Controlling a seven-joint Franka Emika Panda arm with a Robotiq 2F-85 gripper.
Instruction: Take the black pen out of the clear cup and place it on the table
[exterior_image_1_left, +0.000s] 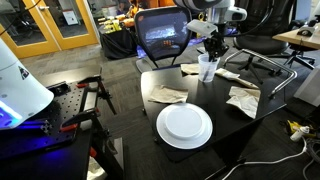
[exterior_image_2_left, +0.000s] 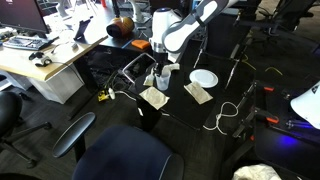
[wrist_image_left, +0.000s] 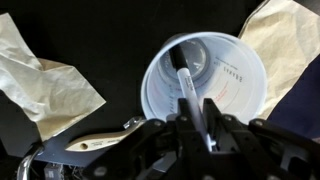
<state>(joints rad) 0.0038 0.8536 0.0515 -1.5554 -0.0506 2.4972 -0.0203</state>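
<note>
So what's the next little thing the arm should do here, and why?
Probably close the gripper on the black pen. In the wrist view the pen leans inside the clear cup, its upper end reaching up between the fingers. Whether they already pinch it, I cannot tell.
</note>
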